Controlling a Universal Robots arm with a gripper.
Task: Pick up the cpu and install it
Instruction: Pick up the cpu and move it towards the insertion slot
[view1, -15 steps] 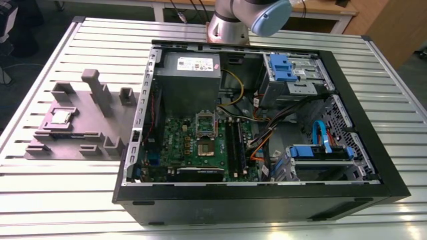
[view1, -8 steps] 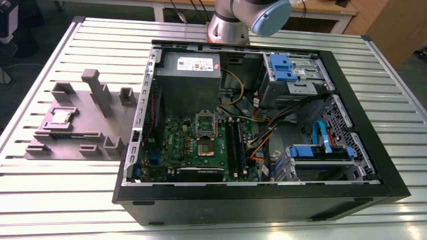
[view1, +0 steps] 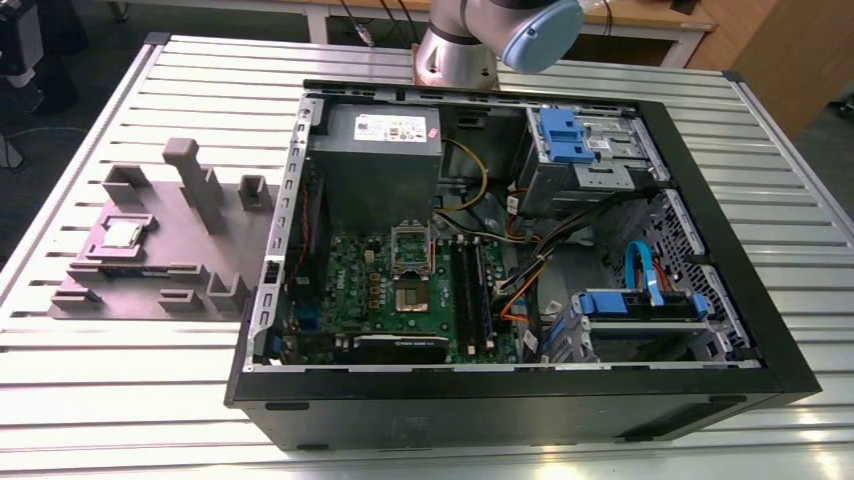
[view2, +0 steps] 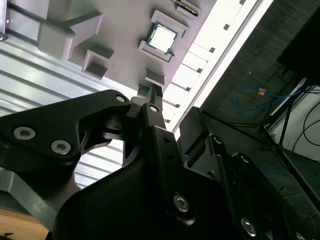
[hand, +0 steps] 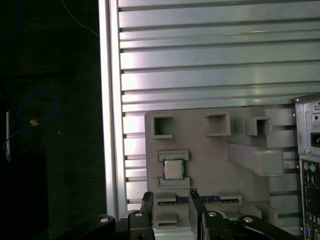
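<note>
Chip: small flat silver-grey square cpu (hand: 173, 169) sits in grey holder (hand: 200, 150), centred ahead of tool (hand: 170, 197); tool apparently open, empty.

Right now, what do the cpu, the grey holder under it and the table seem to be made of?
The cpu: likely a metal top; it looks silver and bright, with a thin greenish rim, perhaps circuit board.
The grey holder: probably matte plastic; dull uniform grey, no shine.
The table: likely aluminium; pale ribbed slats with soft sheen.
</note>
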